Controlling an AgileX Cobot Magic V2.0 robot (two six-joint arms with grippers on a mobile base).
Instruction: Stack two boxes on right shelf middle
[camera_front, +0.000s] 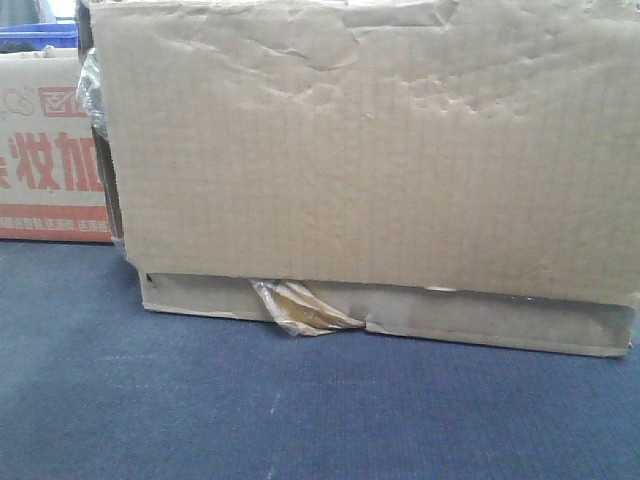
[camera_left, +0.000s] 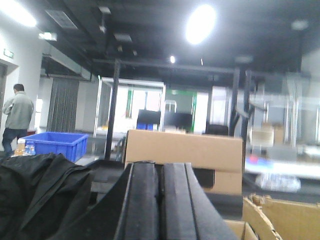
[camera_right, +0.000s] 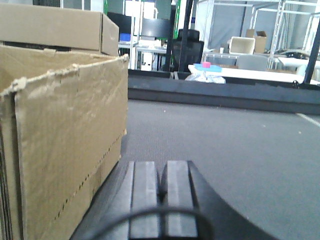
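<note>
The tall box (camera_front: 370, 150) is a plain dull brown, unprinted, its face ribbed with fine corrugation lines. The flat box (camera_front: 480, 322) is the same brown, with a glossy yellowish-tan tape strip (camera_front: 300, 308). The carton (camera_front: 50, 160) is white with red print and a red band, the bin (camera_front: 38, 38) is bright blue, the surface (camera_front: 300, 420) is dark blue-grey with a fine weave, and the left gripper (camera_left: 161, 172) and right gripper (camera_right: 162, 172) are both matt black.
</note>
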